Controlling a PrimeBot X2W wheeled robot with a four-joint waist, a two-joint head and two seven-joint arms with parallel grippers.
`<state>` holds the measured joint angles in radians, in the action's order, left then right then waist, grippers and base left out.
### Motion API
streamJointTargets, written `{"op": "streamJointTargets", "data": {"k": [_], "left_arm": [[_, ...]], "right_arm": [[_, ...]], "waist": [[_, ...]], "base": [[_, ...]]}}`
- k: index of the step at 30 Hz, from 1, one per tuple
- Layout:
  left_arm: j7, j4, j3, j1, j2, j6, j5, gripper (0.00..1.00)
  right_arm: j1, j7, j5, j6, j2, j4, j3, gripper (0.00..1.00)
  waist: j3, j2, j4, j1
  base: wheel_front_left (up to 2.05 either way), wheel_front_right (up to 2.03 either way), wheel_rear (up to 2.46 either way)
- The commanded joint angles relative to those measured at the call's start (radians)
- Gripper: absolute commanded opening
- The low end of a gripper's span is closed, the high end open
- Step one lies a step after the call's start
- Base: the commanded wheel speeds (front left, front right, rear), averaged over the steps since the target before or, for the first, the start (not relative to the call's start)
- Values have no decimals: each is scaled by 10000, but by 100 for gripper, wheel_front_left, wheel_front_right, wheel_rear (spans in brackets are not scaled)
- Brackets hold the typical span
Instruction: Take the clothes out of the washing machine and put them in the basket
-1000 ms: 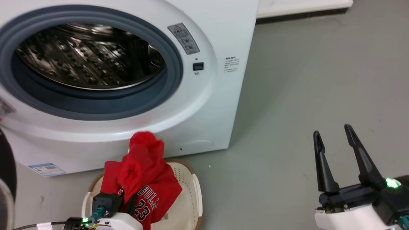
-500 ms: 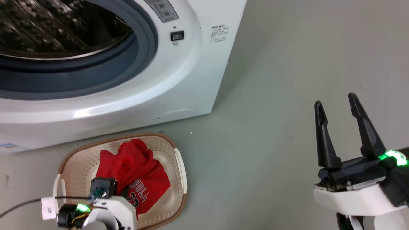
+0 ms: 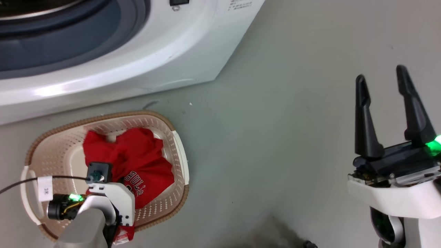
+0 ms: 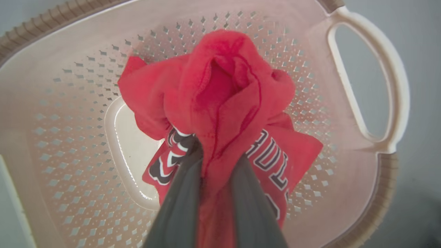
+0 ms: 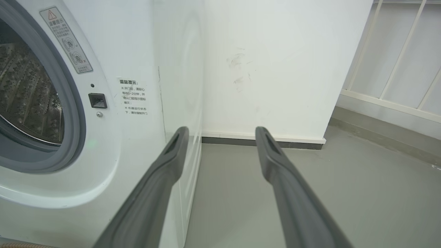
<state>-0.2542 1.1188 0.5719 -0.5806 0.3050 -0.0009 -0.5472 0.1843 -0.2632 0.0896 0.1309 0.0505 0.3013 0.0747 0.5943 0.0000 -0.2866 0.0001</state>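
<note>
The white front-loading washing machine (image 3: 120,79) stands on the grey floor (image 3: 293,137), its grey-rimmed porthole (image 3: 86,51) open. In the right wrist view, the part of the perforated steel drum (image 5: 27,103) that shows holds no clothing. Just in front of the machine sits the cream laundry basket (image 3: 103,116), close enough that a load from the porthole needs only a short drop.

The red jersey (image 3: 137,155) lies bunched inside the basket, its lower folds and lettering (image 4: 272,155) resting against the perforated wall and base. Its upper part is gathered into a peak because the left gripper (image 4: 217,155) pinches a fold of it between its two dark fingers, pointing down into the basket. The garment seems to be where it belongs, so what remains is probably to let go and lift clear without dragging cloth back over the brown rim.

The right gripper (image 3: 380,73) hangs over bare floor well to the side, its fingers spread and holding nothing, out of the way.
</note>
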Motion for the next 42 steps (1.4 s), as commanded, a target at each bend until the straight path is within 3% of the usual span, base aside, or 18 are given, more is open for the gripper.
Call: {"op": "streamJointTargets", "data": {"k": [1, 9, 25, 26, 27, 42], "left_arm": [[31, 170, -9, -241, -14, -55, -8, 0], [508, 1292, -150, -1111, 127, -229, -270, 0], [933, 1634, 162, -2197, 187, 229, -84, 0], [899, 1637, 150, -2199, 152, 214, -129, 44], [860, 1636, 173, -2173, 133, 207, -123, 100], [-86, 1418, 259, -923, -440, 242, -128, 100]], "right_arm": [[192, -24, 110, -3, -5, 84, -37, 100], [632, -24, 319, -3, -5, 399, -136, 100], [1086, -24, 487, -3, -5, 636, -310, 100], [1086, -24, 466, -3, -5, 596, -291, 100], [1069, -26, 437, -3, -5, 572, -263, 100], [87, -24, -61, -3, -5, -112, -219, 100]], "waist": [[467, 0, -127, -1], [1515, 0, -273, -1], [2573, 0, -236, -1], [2522, 0, -228, -1], [2459, 0, -222, -1], [211, 0, 290, -1]], "base": [[0, 0, 0], [0, 0, 0], [0, 0, 0], [0, 0, 0], [0, 0, 0], [0, 0, 0]]}}
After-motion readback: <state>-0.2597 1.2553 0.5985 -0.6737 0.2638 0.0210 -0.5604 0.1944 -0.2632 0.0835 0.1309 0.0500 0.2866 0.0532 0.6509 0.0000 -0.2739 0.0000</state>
